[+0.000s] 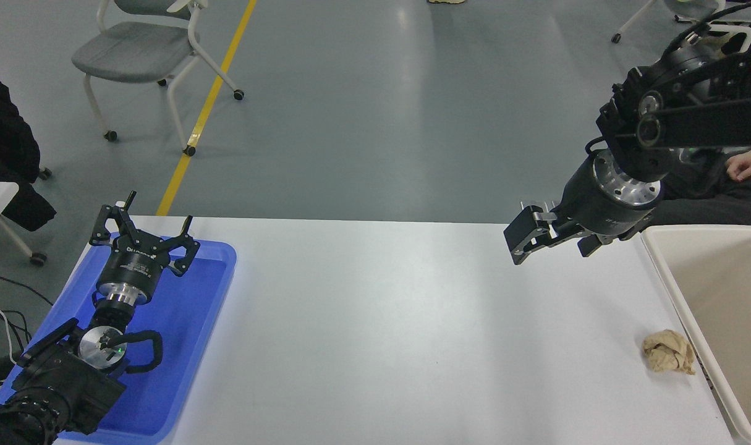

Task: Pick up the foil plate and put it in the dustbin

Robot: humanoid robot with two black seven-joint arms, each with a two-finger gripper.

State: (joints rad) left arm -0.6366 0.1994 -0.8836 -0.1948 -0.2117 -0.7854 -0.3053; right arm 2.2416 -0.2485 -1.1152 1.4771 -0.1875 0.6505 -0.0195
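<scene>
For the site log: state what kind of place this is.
Probably a lab or office-like test room, not a home: a white table on a bare grey floor with a yellow line, wheeled chairs around it, and a person seated at the far right.

Your right tool [516, 241] hung over table [400, 334], fingers apart, empty; dustbin [678, 290] at right edge, brown paper ball [668, 359] beside it; left tool [141, 230] spread above blue tray [183, 346].
</scene>
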